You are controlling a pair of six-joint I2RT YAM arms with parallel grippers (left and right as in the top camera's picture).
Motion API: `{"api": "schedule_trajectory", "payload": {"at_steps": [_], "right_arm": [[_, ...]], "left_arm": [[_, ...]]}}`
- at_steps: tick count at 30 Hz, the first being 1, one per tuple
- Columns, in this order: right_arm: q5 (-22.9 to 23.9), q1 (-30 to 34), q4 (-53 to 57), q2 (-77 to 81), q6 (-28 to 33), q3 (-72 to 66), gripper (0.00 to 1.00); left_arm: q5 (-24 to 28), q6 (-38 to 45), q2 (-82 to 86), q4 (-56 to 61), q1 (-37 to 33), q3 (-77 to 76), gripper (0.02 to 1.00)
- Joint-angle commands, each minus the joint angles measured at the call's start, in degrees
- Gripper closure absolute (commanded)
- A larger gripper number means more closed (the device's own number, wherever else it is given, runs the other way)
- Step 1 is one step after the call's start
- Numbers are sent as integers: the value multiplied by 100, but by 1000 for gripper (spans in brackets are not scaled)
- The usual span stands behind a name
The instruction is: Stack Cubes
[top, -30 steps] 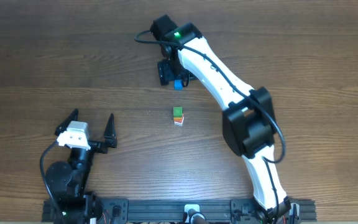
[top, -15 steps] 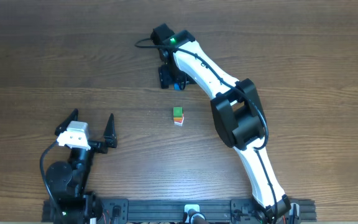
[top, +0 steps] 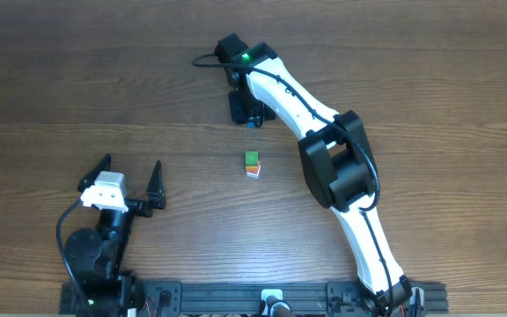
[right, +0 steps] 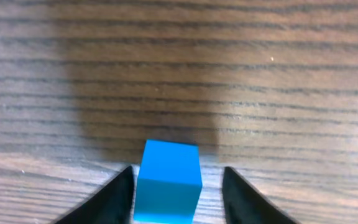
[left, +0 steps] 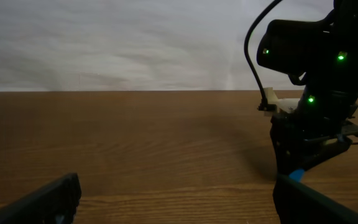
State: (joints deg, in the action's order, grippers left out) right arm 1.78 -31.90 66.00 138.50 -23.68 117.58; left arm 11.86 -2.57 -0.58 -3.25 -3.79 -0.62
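We see two robot arms standing at the near edge of a dark brown counter (top: pixel 447 97) with fine, straight wood grain.

The right arm, cased in smooth white shells with black joints, stretches far up and across the middle of the counter, its elbow bent and its wrist turned down. The right gripper (top: pixel 250 117) points at the wood, its tips low to the surface. Its two dark, tapering fingers (right: pixel 114 199) are parted and stand either side of a blue cube (right: pixel 166 182). The cube is small, sharp-edged and plain, and it rests flat on the counter. One finger sits just against the cube's side. The other has a clear gap between it and the cube, so the gripper is open and straddles the cube without clamping it.

The left arm is folded back near its base. The left gripper (top: pixel 130 164) is held level over the counter, its black fingers spread wide apart with nothing between them. From its wrist camera we see the right gripper farther off, with small green lights glowing on its dark housing.

On the near side of the right gripper, well apart from the blue cube, a green cube (top: pixel 252 158) sits on top of another small cube (top: pixel 253 172). Together they form a short stack.
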Motion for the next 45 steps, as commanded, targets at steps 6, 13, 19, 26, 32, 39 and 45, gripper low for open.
{"api": "schedule_trajectory", "payload": {"at_steps": [6,13,19,26,32,39,45], "right_arm": [[-70,2,-9,118,-118,125,728],[-72,-11,-2,111,-267,127,822],[-103,4,273,-166,-304,354,989],[-44,-4,629,-1113,-282,472,989],[90,-125,1182,-1827,-284,459,989],[-101,-380,1700,-2002,-426,177,989],[-387,-527,1665,-2133,-588,-455,991]], "left_arm": [[72,85,31,-4,-35,31,18],[72,85,31,-4,-35,28,20],[72,85,31,-4,-35,31,18],[72,85,31,-4,-35,31,18],[72,85,31,-4,-35,31,18],[72,85,31,-4,-35,31,20],[72,85,31,-4,-35,31,20]]}}
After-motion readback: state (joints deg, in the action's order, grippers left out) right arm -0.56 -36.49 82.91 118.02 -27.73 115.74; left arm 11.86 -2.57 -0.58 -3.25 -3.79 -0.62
